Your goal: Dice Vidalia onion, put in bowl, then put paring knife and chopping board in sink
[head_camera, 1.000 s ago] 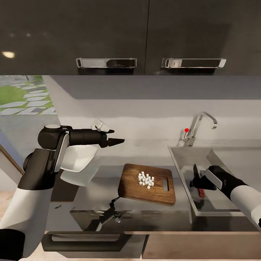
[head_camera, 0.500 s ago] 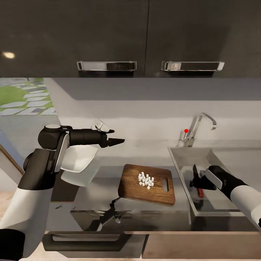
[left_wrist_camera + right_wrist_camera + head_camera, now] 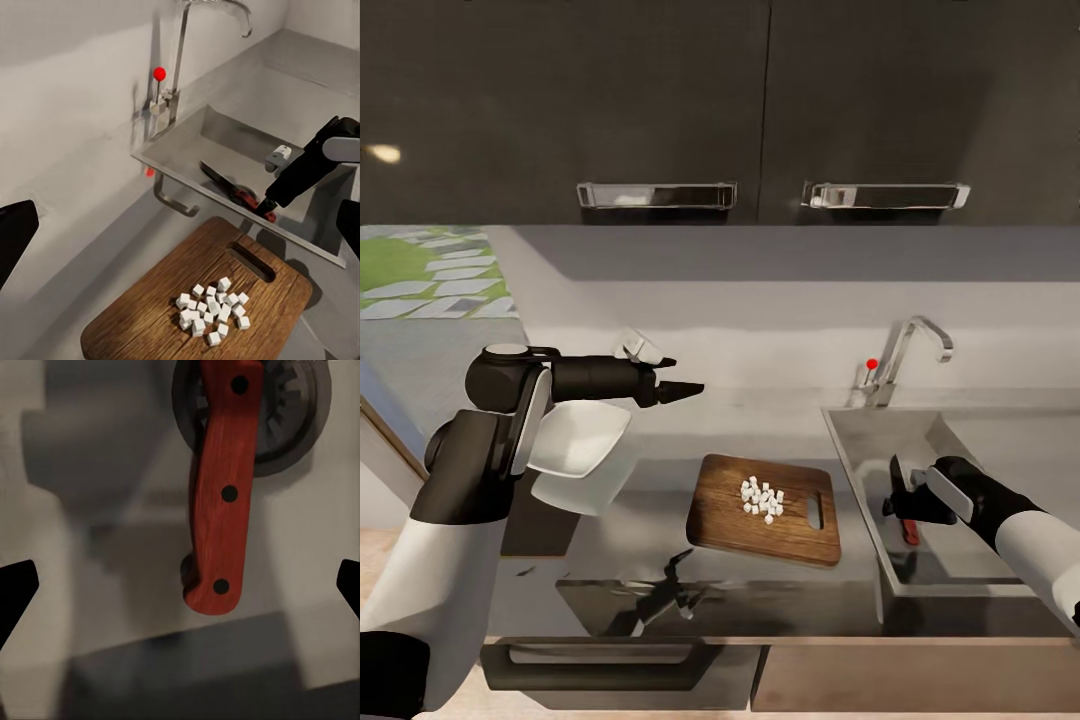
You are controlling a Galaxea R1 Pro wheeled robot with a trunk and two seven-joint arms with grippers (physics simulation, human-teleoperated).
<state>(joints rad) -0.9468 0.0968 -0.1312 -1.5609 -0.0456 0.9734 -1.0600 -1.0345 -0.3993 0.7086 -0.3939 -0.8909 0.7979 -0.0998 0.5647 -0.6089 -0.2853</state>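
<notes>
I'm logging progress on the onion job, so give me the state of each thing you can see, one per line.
diced onion: heaped on the board, not in the bowl.
chopping board: flat on the countertop, beside the sink.
paring knife: lying in the sink, handle over the drain.
bowl: empty, upright.
right tool: open, above the knife.
left tool: open, empty, raised above the countertop.
</notes>
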